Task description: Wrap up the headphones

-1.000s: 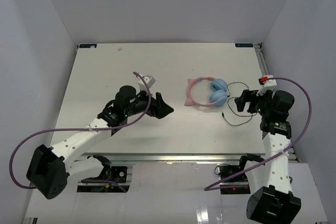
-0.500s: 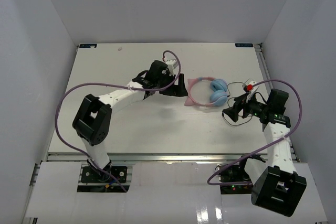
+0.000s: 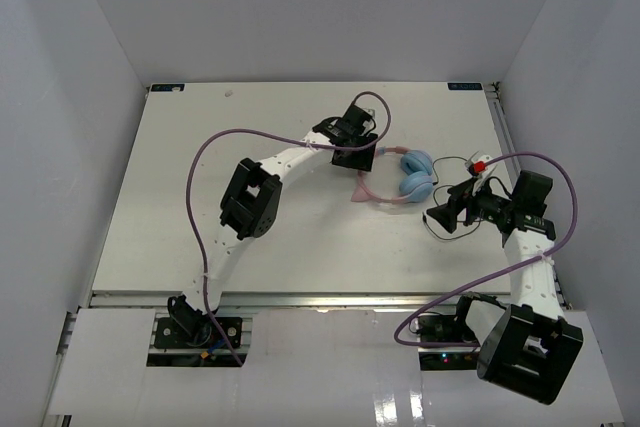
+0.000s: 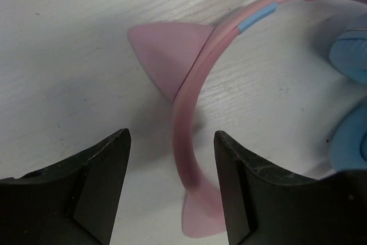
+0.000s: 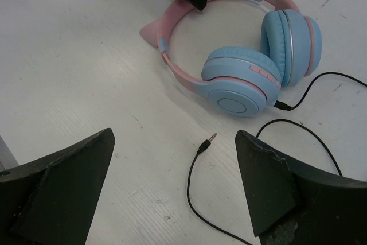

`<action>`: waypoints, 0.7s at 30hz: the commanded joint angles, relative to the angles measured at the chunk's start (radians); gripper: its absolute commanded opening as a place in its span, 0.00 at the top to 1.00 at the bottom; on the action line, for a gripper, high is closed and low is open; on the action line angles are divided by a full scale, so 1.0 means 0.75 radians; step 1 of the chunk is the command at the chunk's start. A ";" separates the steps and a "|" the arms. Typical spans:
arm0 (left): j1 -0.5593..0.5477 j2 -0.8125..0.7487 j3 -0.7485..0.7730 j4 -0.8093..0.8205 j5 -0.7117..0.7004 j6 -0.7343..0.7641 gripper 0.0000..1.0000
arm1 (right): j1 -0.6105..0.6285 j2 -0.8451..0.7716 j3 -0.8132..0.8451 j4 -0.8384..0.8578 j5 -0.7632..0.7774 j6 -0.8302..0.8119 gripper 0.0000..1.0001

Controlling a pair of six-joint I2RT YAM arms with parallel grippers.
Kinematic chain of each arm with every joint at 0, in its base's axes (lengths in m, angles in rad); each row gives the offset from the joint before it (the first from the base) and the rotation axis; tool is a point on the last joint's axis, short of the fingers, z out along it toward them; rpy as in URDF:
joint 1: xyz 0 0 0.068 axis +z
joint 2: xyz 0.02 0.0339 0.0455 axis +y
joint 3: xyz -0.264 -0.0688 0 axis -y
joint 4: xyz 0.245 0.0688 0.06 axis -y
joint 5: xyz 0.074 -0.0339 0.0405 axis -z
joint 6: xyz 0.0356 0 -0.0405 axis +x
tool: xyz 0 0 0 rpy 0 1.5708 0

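Near mid-table, the left gripper stands open, its two black fingers straddling the headband of one pair of pink, cat-eared plastic headphones. These lie flat on the white table, with two light-blue ear cups. One thin black cable trails rightward, its plug loose. The right gripper hangs open and empty.

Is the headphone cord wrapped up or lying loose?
Loose. The cord trails in open curves across the table, its plug lying free beside the headphones.
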 commanded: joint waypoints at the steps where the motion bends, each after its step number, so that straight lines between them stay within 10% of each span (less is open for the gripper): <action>1: -0.018 0.020 0.139 -0.155 -0.098 0.006 0.37 | -0.030 -0.011 0.015 -0.004 -0.063 -0.013 0.08; 21: -0.108 0.132 0.164 -0.199 -0.184 -0.026 0.90 | -0.086 -0.009 0.006 -0.013 -0.119 0.000 0.08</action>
